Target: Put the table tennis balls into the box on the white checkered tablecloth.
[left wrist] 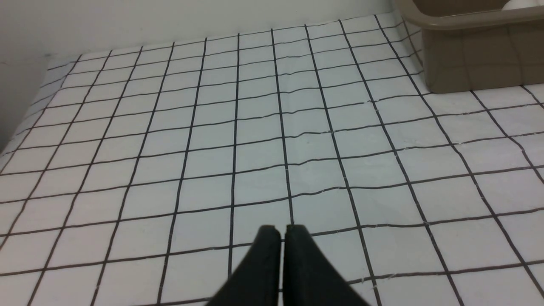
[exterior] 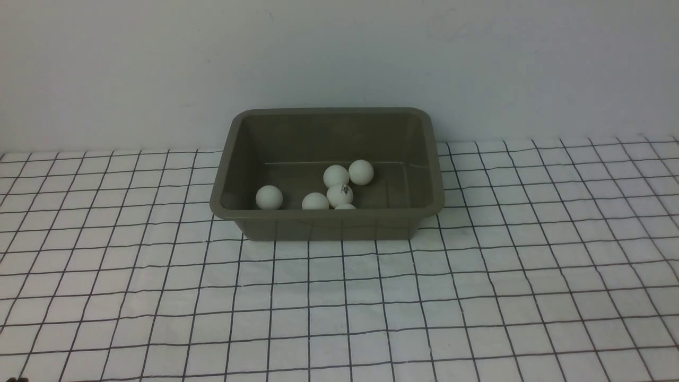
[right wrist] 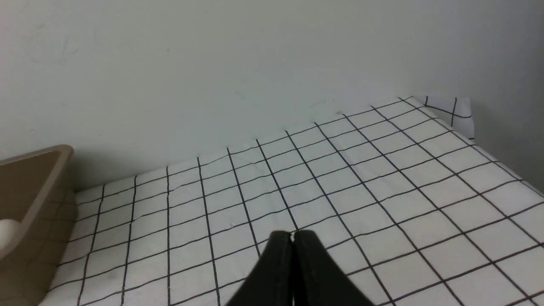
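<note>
The surface is covered by the white checkered tablecloth. The box is set on it, against the wall.

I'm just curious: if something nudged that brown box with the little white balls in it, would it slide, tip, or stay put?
The box would probably slide rather than tip: it sits low and wide on the checkered tablecloth. It looks like thin plastic, so likely light, and the wrinkled cloth might bunch ahead of it. The balls lie loose inside and would likely roll about.

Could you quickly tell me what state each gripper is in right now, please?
Left gripper: shut, jaws pressed together, holding nothing.
Right gripper: shut, jaws pressed together, holding nothing.
</note>
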Robot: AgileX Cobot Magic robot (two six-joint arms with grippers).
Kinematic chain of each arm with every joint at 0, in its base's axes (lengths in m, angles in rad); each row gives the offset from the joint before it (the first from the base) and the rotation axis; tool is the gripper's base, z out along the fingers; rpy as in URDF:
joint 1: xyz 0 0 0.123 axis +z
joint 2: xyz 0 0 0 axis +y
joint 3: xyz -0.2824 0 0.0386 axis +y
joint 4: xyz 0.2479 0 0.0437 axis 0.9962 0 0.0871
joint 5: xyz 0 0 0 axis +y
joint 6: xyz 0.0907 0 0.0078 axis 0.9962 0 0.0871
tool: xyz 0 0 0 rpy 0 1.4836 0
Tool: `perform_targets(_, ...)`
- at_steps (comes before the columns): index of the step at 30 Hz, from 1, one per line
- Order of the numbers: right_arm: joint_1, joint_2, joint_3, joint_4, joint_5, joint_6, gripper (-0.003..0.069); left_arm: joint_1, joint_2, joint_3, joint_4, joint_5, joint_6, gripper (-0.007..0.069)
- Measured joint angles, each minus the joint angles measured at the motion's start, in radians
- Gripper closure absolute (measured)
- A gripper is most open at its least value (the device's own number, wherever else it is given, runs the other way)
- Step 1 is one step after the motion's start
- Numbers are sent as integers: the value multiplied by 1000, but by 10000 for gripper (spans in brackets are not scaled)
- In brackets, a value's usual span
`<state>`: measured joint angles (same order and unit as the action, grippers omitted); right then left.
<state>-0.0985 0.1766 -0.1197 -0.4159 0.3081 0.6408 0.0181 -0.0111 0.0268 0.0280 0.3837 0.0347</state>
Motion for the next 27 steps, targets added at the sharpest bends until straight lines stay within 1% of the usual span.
perform_targets(4,0,-61,38,24,-2,0,676,0,0,0,0,0,0,629)
perform_targets(12,0,-69,45,35,-33,-4,676,0,0,0,0,0,0,629)
perform_targets(16,0,-85,66,54,-34,-32,676,0,0,0,0,0,0,629)
perform_targets(18,0,-136,89,95,-32,-102,676,0,0,0,0,0,0,629)
perform_targets(21,0,-184,121,286,-29,-323,676,0,0,0,0,0,0,629)
perform_targets(22,0,-185,125,318,-26,-364,676,0,0,0,0,0,0,629)
perform_targets(24,0,-187,130,422,-10,-502,676,0,0,0,0,0,0,629)
perform_targets(27,0,-188,130,554,25,-673,676,0,0,0,0,0,0,629)
